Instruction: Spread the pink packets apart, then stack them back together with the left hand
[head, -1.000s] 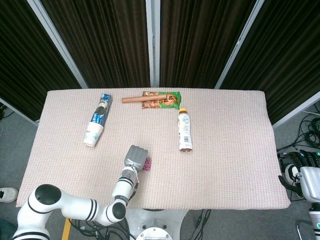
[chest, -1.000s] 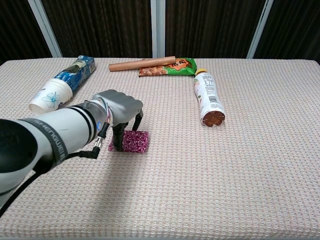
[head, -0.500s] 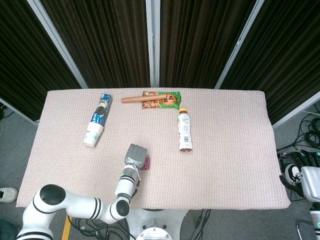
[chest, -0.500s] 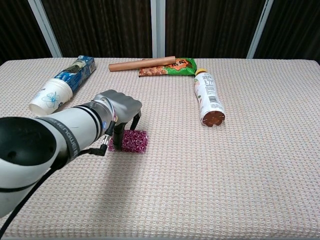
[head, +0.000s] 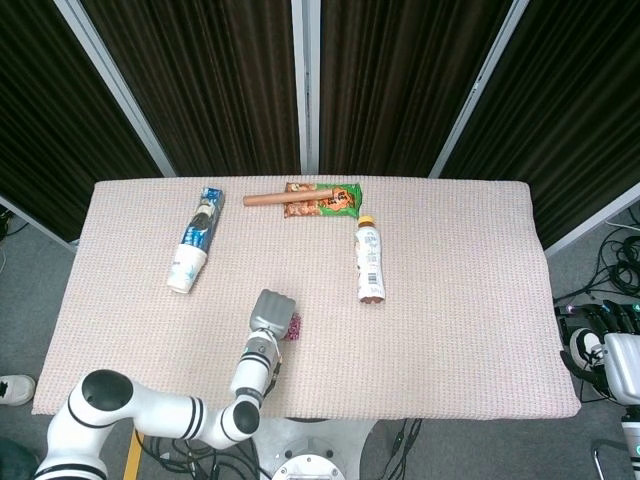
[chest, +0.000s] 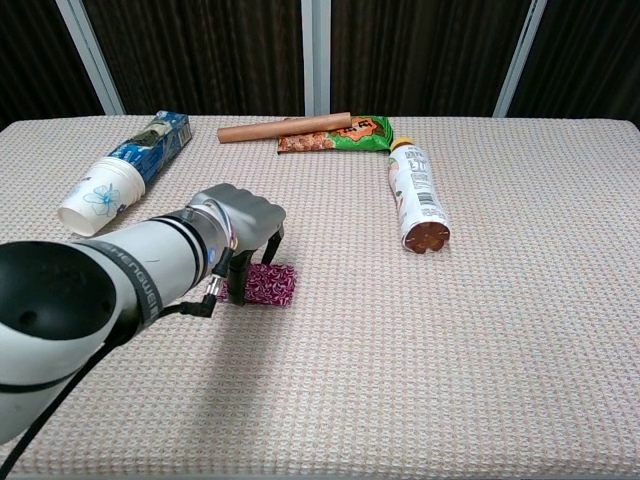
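Print on the bottle (chest: 415, 193) and snack packet (chest: 340, 133) is too small to read.

1. The pink packets (chest: 271, 284) show as one small patch with a dark magenta pattern, lying flat on the counter (chest: 500, 330).
2. They sit right under the fingers (chest: 240, 281) of the left hand (chest: 243, 215), jutting out to the fingers' right.
3. From the head view, only a sliver of the packets (head: 295, 327) shows beside the hand.

Your left arm (chest: 90, 300) is glossy white with black joint bands; its left hand (chest: 240, 215) is grey metal.
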